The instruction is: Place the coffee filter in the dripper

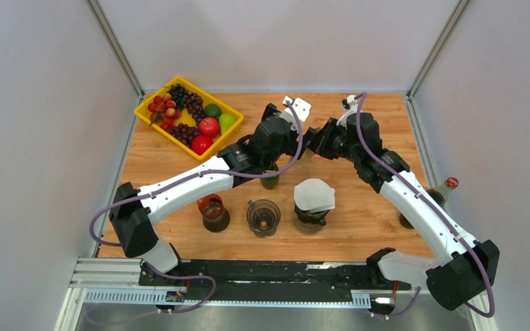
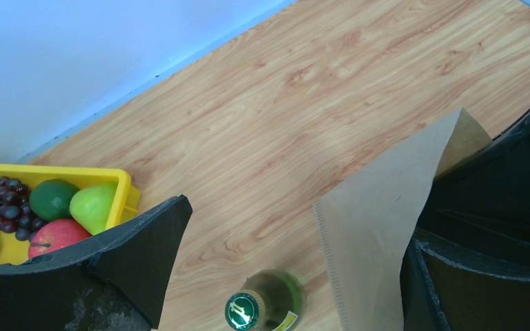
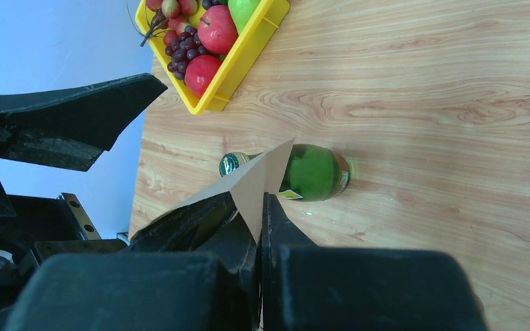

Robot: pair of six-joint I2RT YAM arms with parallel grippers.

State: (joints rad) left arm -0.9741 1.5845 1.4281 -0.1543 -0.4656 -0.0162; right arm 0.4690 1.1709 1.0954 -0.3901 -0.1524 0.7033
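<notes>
1. Right gripper [image 3: 262, 207]: I read its jaws as pressed together on the lower edge of the brown paper coffee filter [image 3: 259, 181]. The filter's pointed end sticks up past the fingertips.

2. Left gripper [image 2: 300, 222]: I read its jaws as spread wide and gripping nothing. In the left wrist view the filter stands in the gap, up against the right-hand finger [image 2: 483, 289] and well apart from the left-hand one.

3. Filter position: it is held in the air over the rear middle of the wooden table [image 1: 359, 234], where the two wrists meet. It touches no vessel.

4. Below the filter a green glass bottle [image 3: 314, 172] stands upright, with its green cap towards the left wrist camera.

5. Front row, from the top view, left to right: a brown glass cup [image 1: 212, 210], a clear glass vessel [image 1: 263, 216], and a white cone on a dark base [image 1: 313, 196]. They stand near one another, apart from the filter. I cannot tell from these views which one is the dripper.

6. Other items: a yellow tray [image 1: 156, 92] of grapes, apples and green fruit sits at the far left corner. A bottle with a red cap [image 1: 448, 183] stands at the right edge, partly hidden by the right arm.
</notes>
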